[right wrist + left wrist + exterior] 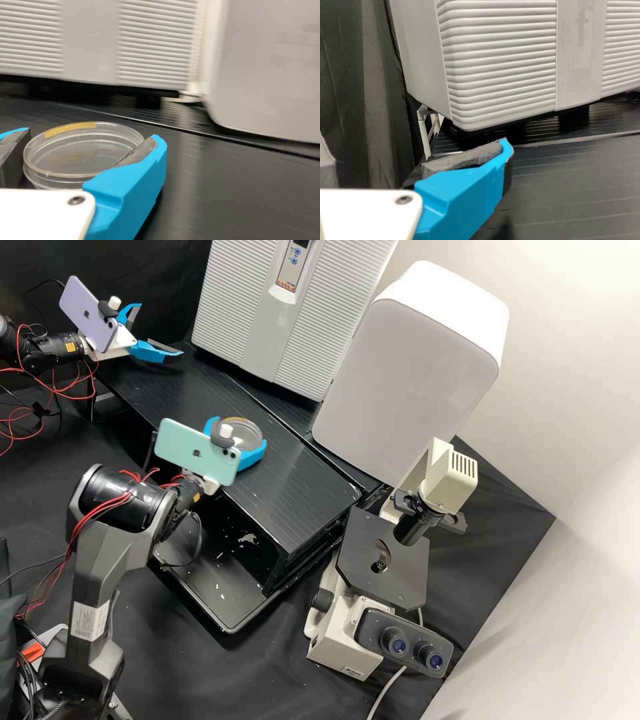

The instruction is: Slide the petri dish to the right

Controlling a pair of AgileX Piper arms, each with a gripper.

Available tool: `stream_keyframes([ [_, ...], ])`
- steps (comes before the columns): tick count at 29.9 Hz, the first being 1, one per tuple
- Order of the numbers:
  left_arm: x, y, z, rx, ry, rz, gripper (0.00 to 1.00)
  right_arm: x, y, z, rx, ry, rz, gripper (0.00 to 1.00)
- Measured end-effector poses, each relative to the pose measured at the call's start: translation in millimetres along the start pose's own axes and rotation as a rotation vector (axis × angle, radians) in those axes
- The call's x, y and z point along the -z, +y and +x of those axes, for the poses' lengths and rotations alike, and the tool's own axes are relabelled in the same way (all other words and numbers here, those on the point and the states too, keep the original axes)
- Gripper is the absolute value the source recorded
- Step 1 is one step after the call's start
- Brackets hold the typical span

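Note:
A clear round petri dish (243,429) (75,155) with a yellow strip on its rim lies on the black ribbed platform (293,487). My right gripper (237,439) (90,139) reaches it from the left in the high view and is shut on it, a blue finger (132,172) pressed against each side. My left gripper (157,330) hangs open at the platform's far left end, holding nothing. One of its blue fingers (470,187) sits just above the ribbed surface, near the foot of the white ribbed appliance (500,60).
The white ribbed appliance (287,307) stands behind the platform, and a smooth white box (413,367) stands at its right end. A microscope (393,573) sits lower right. An open black tray (227,567) lies below the platform's front edge. Bare platform lies right of the dish.

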Motion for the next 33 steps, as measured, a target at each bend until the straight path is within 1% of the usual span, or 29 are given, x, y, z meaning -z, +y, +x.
stream_keyframes([
  [1, 0.0, 0.0, 0.0, 0.0, 0.0, 0.0, 1.0, -3.4, 1.5, 1.0, -0.005, -0.009, 0.004, 0.0],
  [2, 0.0, 0.0, 0.0, 0.0, 0.0, 0.0, 1.0, -9.1, 4.6, 1.5, -0.014, -0.01, 0.006, 0.0],
  [3, 0.0, 0.0, 0.0, 0.0, 0.0, 0.0, 1.0, -11.8, 6.2, 1.7, -0.02, -0.01, 0.005, 0.0],
  [5, 0.0, 0.0, 0.0, 0.0, 0.0, 0.0, 1.0, -17.0, 7.8, 1.9, -0.022, -0.006, 0.002, 0.0],
  [7, 0.0, 0.0, 0.0, 0.0, 0.0, 0.0, 1.0, -20.6, 9.0, 2.0, -0.029, 0.008, -0.003, 0.0],
  [9, 0.0, 0.0, 0.0, 0.0, 0.0, 0.0, 1.0, -22.7, 8.3, 1.9, -0.023, 0.024, -0.009, 0.0],
  [10, 0.0, 0.0, 0.0, 0.0, 0.0, 0.0, 1.0, -25.0, 9.1, 1.5, -0.028, 0.029, -0.009, 0.0],
  [12, 0.0, 0.0, 0.0, 0.0, 0.0, 0.0, 1.0, -27.0, 8.8, 1.5, -0.028, 0.042, -0.017, 0.0],
  [13, 0.0, 0.0, 0.0, 0.0, 0.0, 0.0, 1.0, -28.3, 9.1, 0.8, -0.03, 0.053, -0.02, 0.0],
  [15, 0.0, 0.0, 0.0, 0.0, 0.0, 0.0, 1.0, -33.0, 10.1, 0.3, -0.035, 0.064, -0.019, 0.0],
  [17, 0.0, 0.0, 0.0, 0.0, 0.0, 0.0, 1.0, -37.2, 11.4, -1.0, -0.042, 0.079, -0.028, 0.0],
  [18, 0.0, 0.0, 0.0, 0.0, 0.0, 0.0, 1.0, -40.3, 12.6, -1.7, -0.047, 0.077, -0.023, 0.0],
  [20, 0.0, 0.0, 0.0, 0.0, 0.0, 0.0, 1.0, -47.5, 18.1, -2.8, -0.078, 0.062, -0.006, 0.0],
  [21, 0.0, 0.0, 0.0, 0.0, 0.0, 0.0, 1.0, -54.0, 22.9, -3.7, -0.106, 0.039, 0.005, 0.0],
  [22, 0.0, 0.0, 0.0, 0.0, 0.0, 0.0, 1.0, -57.1, 25.0, -4.4, -0.119, 0.025, 0.011, 0.0],
  [24, 0.0, 0.0, 0.0, 0.0, 0.0, 0.0, 1.0, -67.0, 31.6, -8.1, -0.164, -0.016, 0.031, 0.0],
  [26, 0.0, 0.0, 0.0, 0.0, 0.0, 0.0, 1.0, -70.4, 32.8, -10.6, -0.172, -0.03, 0.039, 0.0],
  [30, 0.0, 0.0, 0.0, 0.0, 0.0, 0.0, 1.0, -71.9, 34.2, -16.4, -0.174, -0.041, 0.04, 0.0],
  [33, 0.0, 0.0, 0.0, 0.0, 0.0, 0.0, 1.0, -75.3, 35.4, -23.2, -0.183, -0.054, 0.044, 0.0],
])
